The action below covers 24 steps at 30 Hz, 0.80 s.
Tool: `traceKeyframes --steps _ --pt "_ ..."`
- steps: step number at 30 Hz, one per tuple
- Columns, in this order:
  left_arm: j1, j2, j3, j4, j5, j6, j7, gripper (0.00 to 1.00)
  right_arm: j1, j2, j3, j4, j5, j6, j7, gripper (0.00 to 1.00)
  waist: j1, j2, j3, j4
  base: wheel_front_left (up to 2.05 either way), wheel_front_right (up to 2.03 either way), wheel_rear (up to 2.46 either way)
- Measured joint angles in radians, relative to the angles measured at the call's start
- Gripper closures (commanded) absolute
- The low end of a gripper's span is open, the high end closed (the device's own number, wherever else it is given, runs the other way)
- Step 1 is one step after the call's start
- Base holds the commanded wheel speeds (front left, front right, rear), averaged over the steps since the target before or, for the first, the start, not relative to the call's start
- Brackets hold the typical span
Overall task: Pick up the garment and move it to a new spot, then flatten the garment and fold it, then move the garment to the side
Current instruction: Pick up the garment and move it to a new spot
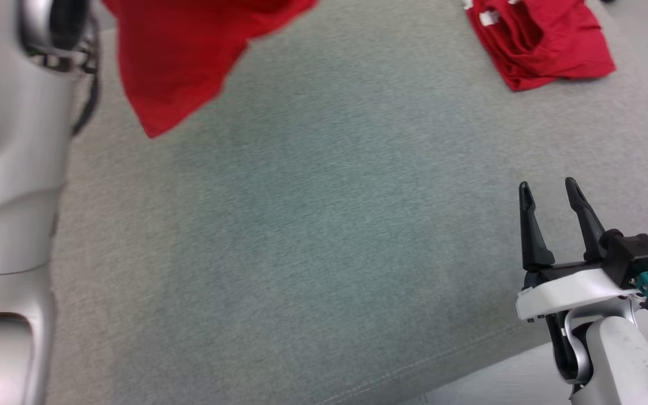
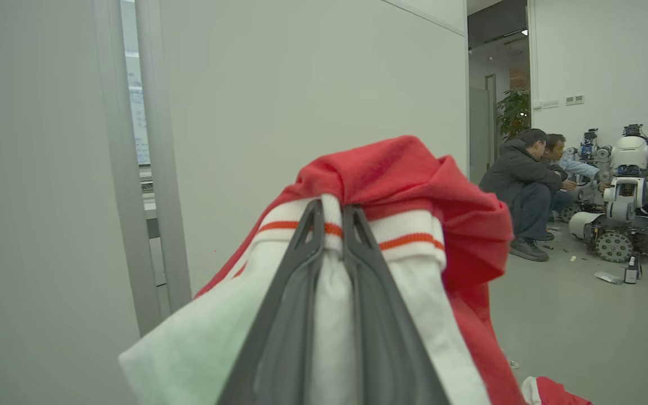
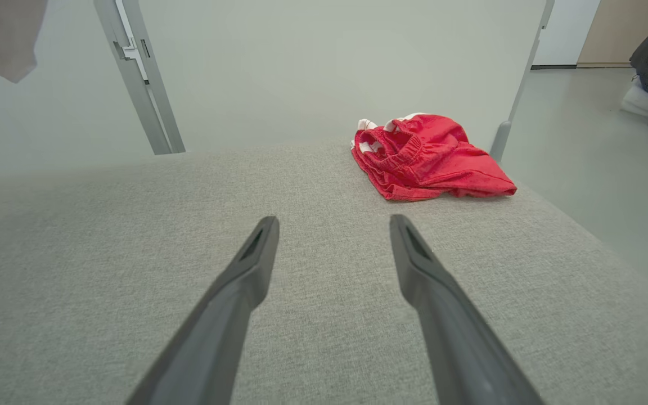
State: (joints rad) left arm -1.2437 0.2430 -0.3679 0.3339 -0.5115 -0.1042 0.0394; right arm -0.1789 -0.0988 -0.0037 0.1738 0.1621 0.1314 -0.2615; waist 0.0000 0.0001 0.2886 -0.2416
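A red garment (image 1: 178,56) with a white, orange-striped cuff hangs above the far left of the grey fabric surface (image 1: 324,225). In the left wrist view my left gripper (image 2: 332,211) is shut on the garment (image 2: 403,169), its fingertips pinching the striped white band. My pale left forearm (image 1: 9,169) rises along the left edge of the head view. My right gripper (image 1: 549,194) stands open and empty low over the near right of the surface, well away from the garment. In its own view the right gripper (image 3: 332,225) holds nothing.
A second red garment (image 1: 538,39) lies crumpled at the far right corner of the surface (image 3: 425,157). The surface's front edge (image 1: 470,365) runs near my right arm. Pale partition walls with grey posts (image 3: 138,79) stand behind. Two people (image 2: 526,185) crouch by another robot (image 2: 622,214) on the floor.
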Motion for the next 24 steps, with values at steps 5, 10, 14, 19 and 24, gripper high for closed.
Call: traceKeyframes --steps 5,10,14,19,24 --pt "0.020 -0.077 -0.055 0.033 -0.001 0.006 -0.031 1.00 0.000 0.015 0.009 -0.012 0.003 0.000 0.000 0.00 0.0000 0.0000 -0.005 -0.064 0.00 0.00 0.00" --pt "0.143 -0.095 -0.082 0.069 0.001 0.017 -0.073 1.00 0.011 0.023 -0.002 -0.020 0.002 0.000 0.000 0.00 0.0000 0.0000 0.001 -0.089 0.00 0.00 0.00" --pt "0.295 -0.088 -0.086 0.102 -0.019 0.034 -0.108 1.00 0.013 0.025 0.001 -0.017 0.000 0.000 0.000 0.00 0.0000 0.0000 0.003 -0.070 0.00 0.00 0.00" --pt "0.492 -0.057 -0.101 0.156 -0.028 0.049 -0.155 1.00 0.014 0.030 0.019 -0.008 0.000 0.000 0.000 0.00 0.0000 0.0000 -0.003 -0.042 0.00 0.00 0.00" --pt "0.625 -0.058 -0.131 0.181 -0.030 0.051 -0.192 0.76 0.030 0.033 0.025 0.004 0.000 0.000 0.000 0.00 0.0000 0.0000 -0.020 -0.018 0.00 0.00 0.00"
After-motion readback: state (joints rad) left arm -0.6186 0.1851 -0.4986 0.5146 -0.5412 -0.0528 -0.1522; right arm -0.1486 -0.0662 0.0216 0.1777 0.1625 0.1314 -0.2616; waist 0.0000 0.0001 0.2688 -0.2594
